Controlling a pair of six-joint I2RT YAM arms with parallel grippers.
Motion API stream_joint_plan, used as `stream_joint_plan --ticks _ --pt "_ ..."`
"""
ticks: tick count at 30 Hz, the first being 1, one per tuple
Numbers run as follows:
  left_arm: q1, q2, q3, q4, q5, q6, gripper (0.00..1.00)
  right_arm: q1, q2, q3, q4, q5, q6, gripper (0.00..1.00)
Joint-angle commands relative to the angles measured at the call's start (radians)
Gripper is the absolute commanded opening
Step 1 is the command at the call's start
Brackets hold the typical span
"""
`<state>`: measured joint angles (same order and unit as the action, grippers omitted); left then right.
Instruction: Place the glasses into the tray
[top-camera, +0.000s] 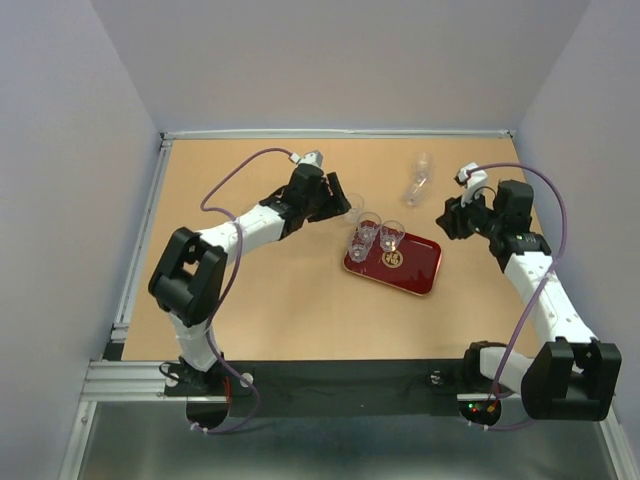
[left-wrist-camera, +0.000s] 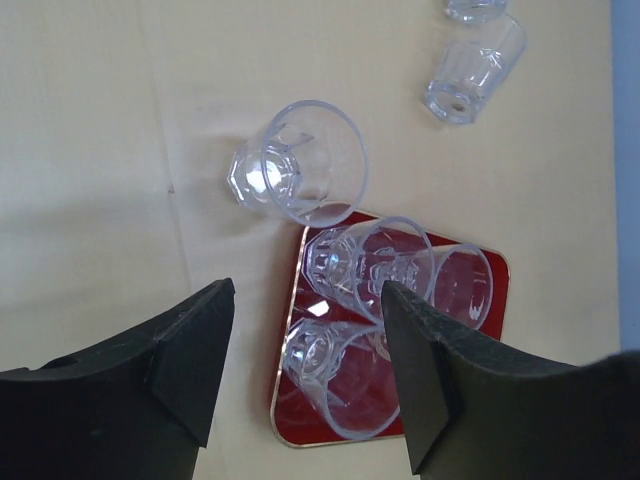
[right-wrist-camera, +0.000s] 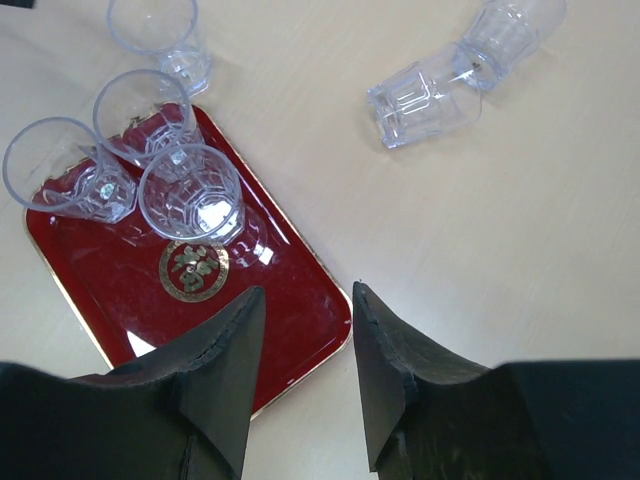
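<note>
Unlike the left wrist view, the right shows the tray (right-wrist-camera: 100, 262) emblem (right-wrist-camera: 193, 270); left pincer (left-wrist-camera: 307, 305) and right pincer (right-wrist-camera: 307, 295) gape empty.

Top cam: high, behind the arm bases (top-camera: 200, 378), tilted down and fwd, far enough to take in the whole table (top-camera: 260, 300). L wrist cam: close, looks down on the tray (left-wrist-camera: 295, 420) from its left. R wrist cam: close, looks down from the opp. side. All 3 share the tray and the glasses (top-camera: 391, 236) on it.
</note>
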<state>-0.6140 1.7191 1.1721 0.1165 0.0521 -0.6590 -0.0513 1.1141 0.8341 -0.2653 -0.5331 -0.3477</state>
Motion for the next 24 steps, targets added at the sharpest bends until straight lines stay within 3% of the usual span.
stream_joint_plan --ticks 1,17,24 --pt "0.002 0.083 0.147 -0.104 0.012 -0.054 0.70 -0.013 -0.025 -0.013 0.060 -0.016 0.009 0.46" --pt "0.002 0.307 0.389 -0.294 -0.139 -0.010 0.67 -0.041 -0.053 -0.026 0.081 -0.013 0.019 0.46" --pt "0.008 0.344 0.439 -0.304 -0.170 -0.010 0.56 -0.048 -0.054 -0.029 0.083 -0.019 0.024 0.46"
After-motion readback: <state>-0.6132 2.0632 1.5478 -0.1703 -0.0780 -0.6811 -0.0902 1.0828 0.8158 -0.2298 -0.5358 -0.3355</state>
